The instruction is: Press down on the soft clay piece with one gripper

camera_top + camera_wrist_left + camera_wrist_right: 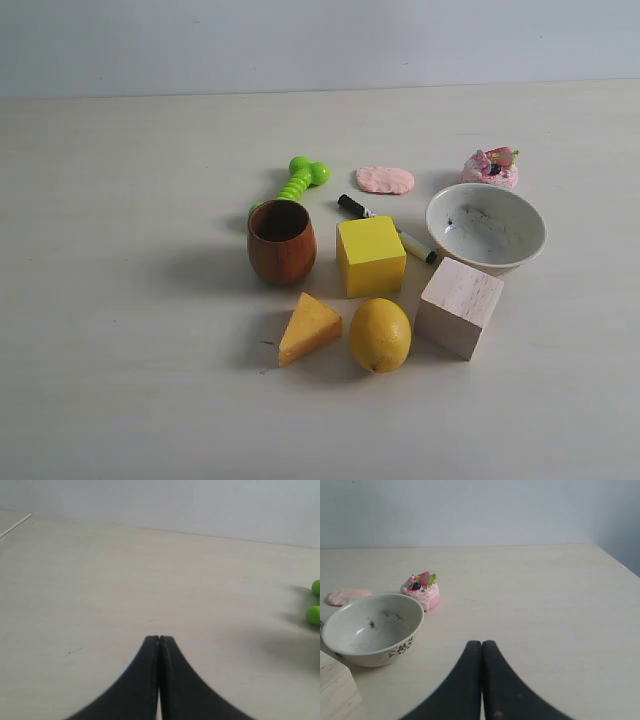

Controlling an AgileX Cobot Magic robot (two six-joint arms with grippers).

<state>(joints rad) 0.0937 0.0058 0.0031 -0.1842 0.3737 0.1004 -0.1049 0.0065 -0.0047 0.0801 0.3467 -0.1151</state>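
The soft clay piece (385, 180) is a flat pale pink oval lying on the table behind the yellow cube (370, 256); it also shows far off in the right wrist view (347, 596), beyond the bowl. Neither arm appears in the exterior view. My left gripper (159, 639) is shut with nothing in it, over bare table, with only the green toy's ends (315, 607) at the picture's edge. My right gripper (482, 643) is also shut and empty, well apart from the clay, with the bowl (372, 627) between them.
Around the clay lie a green toy (303, 178), a marker (385, 226), a brown wooden cup (281, 241), a white bowl (486, 228), a pink toy cake (491, 167), a pale wooden block (459, 306), a lemon (380, 335) and a cheese wedge (308, 327).
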